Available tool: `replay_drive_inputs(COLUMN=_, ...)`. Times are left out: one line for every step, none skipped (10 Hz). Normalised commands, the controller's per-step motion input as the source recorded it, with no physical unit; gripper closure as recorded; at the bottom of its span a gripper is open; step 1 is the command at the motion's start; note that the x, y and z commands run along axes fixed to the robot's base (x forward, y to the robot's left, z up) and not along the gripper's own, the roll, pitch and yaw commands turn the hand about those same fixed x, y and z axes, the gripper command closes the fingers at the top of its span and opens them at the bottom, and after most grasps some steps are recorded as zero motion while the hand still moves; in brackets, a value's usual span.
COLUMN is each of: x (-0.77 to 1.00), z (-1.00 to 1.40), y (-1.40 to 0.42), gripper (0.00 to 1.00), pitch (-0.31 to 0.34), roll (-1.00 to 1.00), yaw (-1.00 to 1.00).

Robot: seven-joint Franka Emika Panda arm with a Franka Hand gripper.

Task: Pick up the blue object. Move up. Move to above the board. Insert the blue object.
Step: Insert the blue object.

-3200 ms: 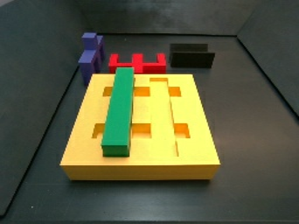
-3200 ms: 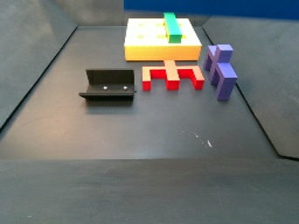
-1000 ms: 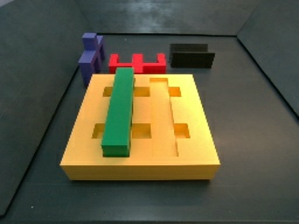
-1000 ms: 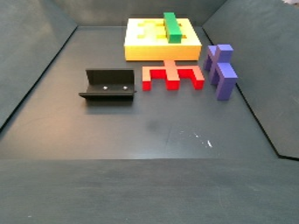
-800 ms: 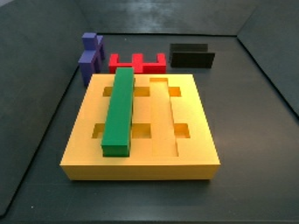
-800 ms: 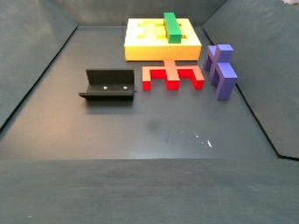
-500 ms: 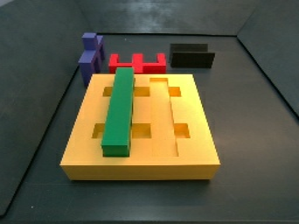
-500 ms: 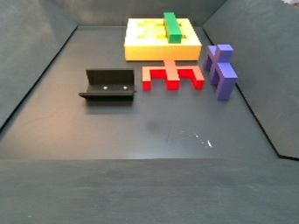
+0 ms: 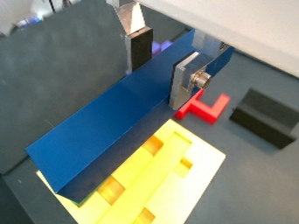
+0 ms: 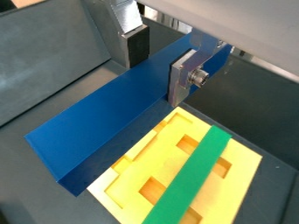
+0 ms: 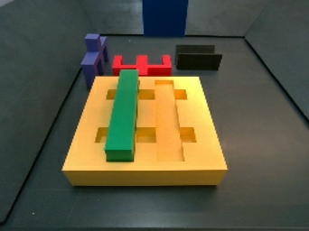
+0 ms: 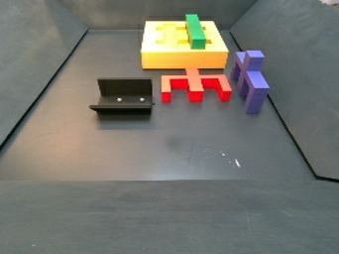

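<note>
The two-finger gripper (image 9: 162, 59) was closed on the long, straight, dark navy-blue rectangular bar (image 9: 122, 117), its flat silver fingers (image 10: 184, 76) pressed against the bar's two long faces near one end in both wrist views. The bar (image 10: 114, 122) hung in the air above the large, thick yellow-orange slab of a board (image 10: 149, 181), clear of its grooved top. In a side view only the bar's lower part (image 11: 165, 17) showed, dropping in from the top edge of the picture beyond the far end of the board (image 11: 147, 166) (the fingers themselves were out of that frame).

A long green bar (image 11: 122, 111) lay lengthwise in the left groove of the board, and the same bar (image 10: 195, 175) showed in a wrist view under the held piece. The other grooves and small rectangular holes (image 11: 190, 135) were open.

Behind the board's far edge sat a red comb-shaped block (image 11: 144, 64) with its prongs pointing away from the board. To its left stood a purple stepped block (image 11: 92, 53), close to the board's far-left corner, and to its right the dark L-shaped fixture (image 11: 198, 58) stood on the dark floor. In a side view taken from the opposite end, the fixture (image 12: 122, 96), the red block (image 12: 197, 85), the purple block (image 12: 251, 77) and the board (image 12: 184, 58) were all apart from one another.
</note>
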Motion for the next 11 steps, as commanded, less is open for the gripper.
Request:
replay_drive_inputs(x=-0.01, z=-0.79, y=-0.1, gripper=1.0, pitch=-0.24, roll=-0.03, yaw=0.01)
replay_drive_inputs(x=-0.01, z=-0.77, y=-0.13, gripper=1.0, pitch=-0.254, roll=0.01, yaw=0.0)
replay_drive_inputs(x=-0.02, z=-0.78, y=-0.11, gripper=1.0, pitch=-0.247, roll=0.08, yaw=0.0)
replay_drive_inputs(x=-0.04, z=-0.75, y=-0.15, gripper=1.0, pitch=-0.249, roll=0.13, yaw=0.0)
replay_drive_inputs(x=-0.01, z=-0.68, y=-0.2, gripper=1.0, pitch=-0.169, roll=0.29, yaw=0.0)
replay_drive_inputs(x=0.0, z=-0.59, y=-0.25, gripper=1.0, pitch=-0.139, roll=0.35, yaw=0.0)
replay_drive_inputs(x=0.0, z=-0.6, y=-0.14, gripper=1.0, pitch=-0.041, roll=0.36, yaw=0.0)
replay_drive_inputs(x=0.0, z=-0.56, y=-0.1, gripper=1.0, pitch=-0.027, roll=0.27, yaw=0.0)
replay_drive_inputs(x=0.0, z=-0.58, y=-0.05, gripper=1.0, pitch=-0.053, roll=0.16, yaw=0.04)
replay_drive_inputs(x=0.0, z=-0.62, y=0.0, gripper=1.0, pitch=-0.051, roll=0.02, yaw=0.03)
replay_drive_inputs(x=0.08, z=-0.49, y=-0.02, gripper=1.0, pitch=-0.023, roll=0.0, yaw=0.13)
